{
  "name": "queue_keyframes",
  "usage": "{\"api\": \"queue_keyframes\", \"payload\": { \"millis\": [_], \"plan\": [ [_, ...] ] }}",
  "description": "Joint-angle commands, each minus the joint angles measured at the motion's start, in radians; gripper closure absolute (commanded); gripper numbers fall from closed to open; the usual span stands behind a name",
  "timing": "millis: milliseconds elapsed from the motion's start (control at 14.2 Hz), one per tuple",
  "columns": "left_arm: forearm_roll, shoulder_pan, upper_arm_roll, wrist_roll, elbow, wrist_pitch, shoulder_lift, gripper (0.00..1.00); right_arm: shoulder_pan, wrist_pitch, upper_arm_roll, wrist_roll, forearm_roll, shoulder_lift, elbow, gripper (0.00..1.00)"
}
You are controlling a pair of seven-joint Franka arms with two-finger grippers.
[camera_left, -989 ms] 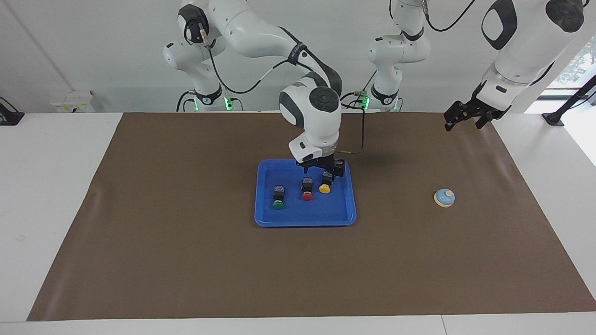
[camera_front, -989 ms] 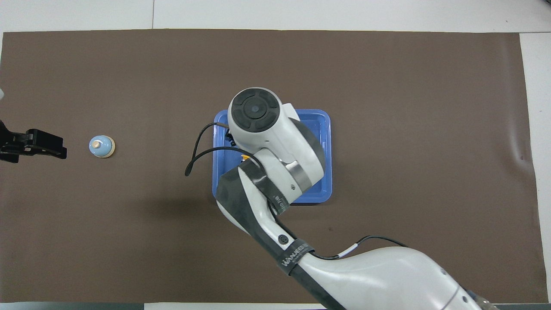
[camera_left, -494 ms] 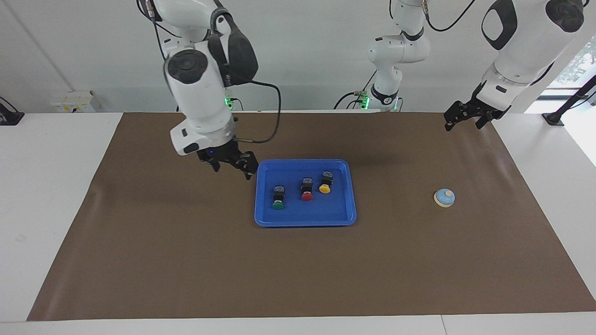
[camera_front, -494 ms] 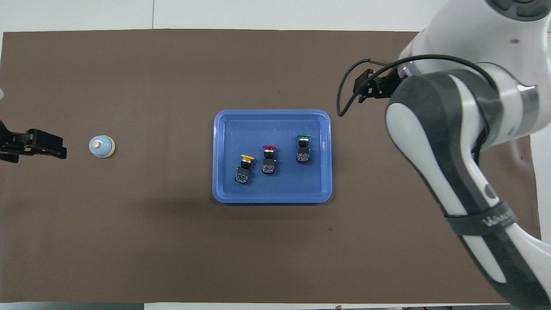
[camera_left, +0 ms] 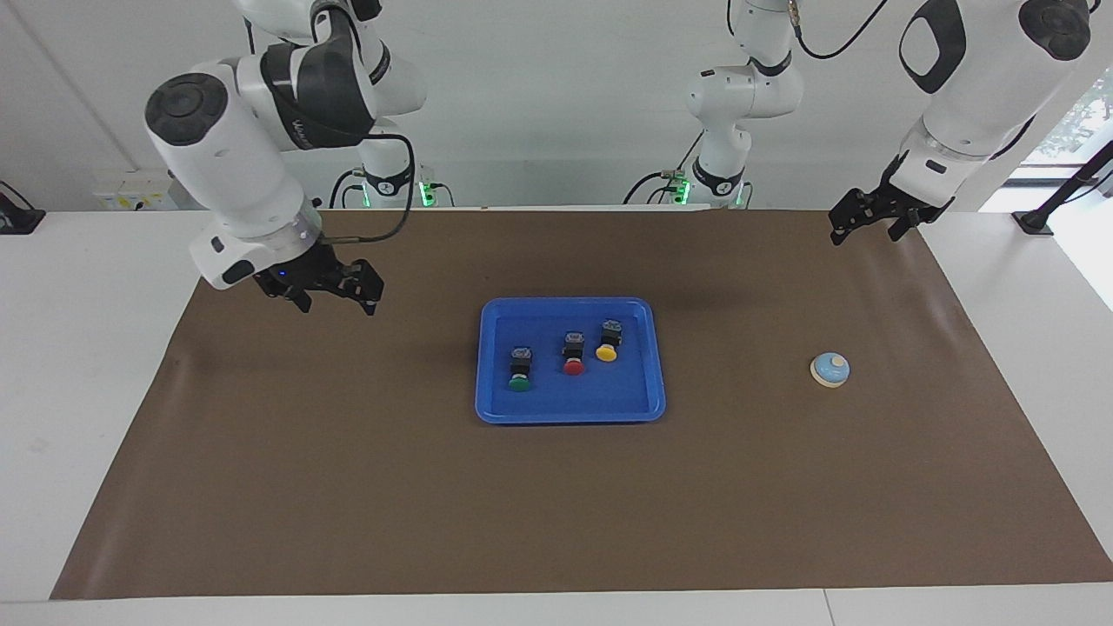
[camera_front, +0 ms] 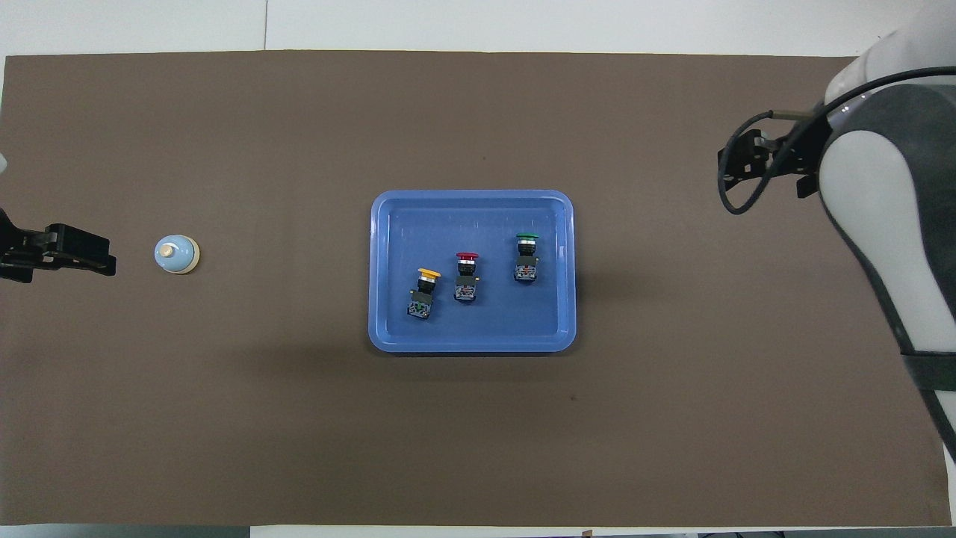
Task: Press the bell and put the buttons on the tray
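Three buttons, green (camera_left: 520, 368), red (camera_left: 573, 354) and yellow (camera_left: 608, 340), lie on their sides in the blue tray (camera_left: 569, 412). The light-blue bell (camera_left: 830, 369) sits upright toward the left arm's end.

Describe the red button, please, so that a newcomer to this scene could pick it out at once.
Find the blue tray in the middle of the brown mat. Three black-bodied push buttons lie in it in a row. The red button is the middle one, between the green button and the yellow button.

in the frame's centre the blue tray (camera_left: 570, 409) with three buttons (camera_left: 572, 355) blocks passage; at right the bell (camera_left: 830, 369) stands alone; the brown mat (camera_left: 348, 487) below lies open.
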Motion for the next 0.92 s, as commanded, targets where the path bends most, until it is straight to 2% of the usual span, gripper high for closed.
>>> {"api": "queue_keyframes", "payload": {
  "millis": [0, 212, 847],
  "plan": [
    [-0.001, 0.018, 0.012, -0.003, 0.010, 0.002, -0.004, 0.00, -0.033, -0.012, 0.014, -0.041, 0.008, -0.191, -0.186, 0.00],
    [-0.001, 0.004, 0.023, -0.011, 0.008, 0.003, -0.005, 0.00, -0.056, -0.064, 0.017, -0.039, 0.005, -0.221, -0.203, 0.00],
    [-0.004, -0.033, 0.022, 0.023, 0.005, 0.008, -0.003, 0.00, -0.067, 0.047, 0.027, -0.079, -0.078, -0.219, -0.238, 0.00]
  ]
}}
